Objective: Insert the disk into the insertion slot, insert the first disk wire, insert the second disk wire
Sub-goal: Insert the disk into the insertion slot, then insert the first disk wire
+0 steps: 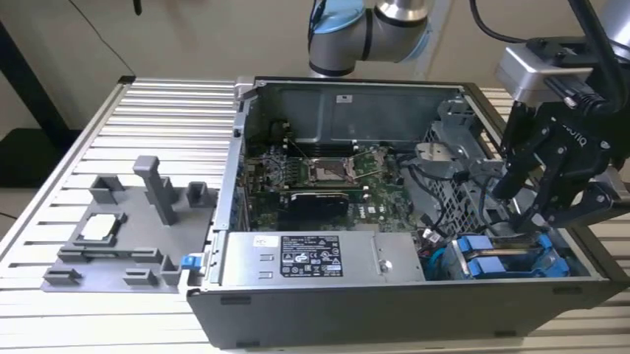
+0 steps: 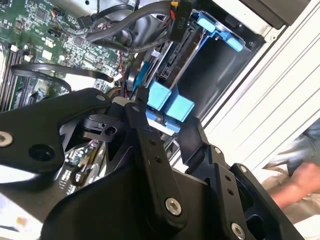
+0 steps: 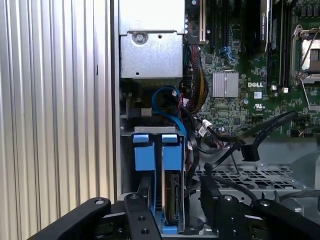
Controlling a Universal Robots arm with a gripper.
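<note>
Surface: ribbed metal table carrying an open computer case.
Disk: the disk stands in the insertion slot, just beside a second drive.
Jaws: the gripper has its jaws apart, one on each side of the disk; nothing seems held.
Risk: I judge the loose black cables near one jaw could snag, or a finger could knock the second drive.
Views: the exterior view places the gripper over the case corner; the second wrist view adds a person's hand outside the case.

Open computer case on the ribbed desk, green motherboard and labelled power supply inside. Grey plastic fixture beside it, toward the desk's edge on the exterior view's left.
</note>
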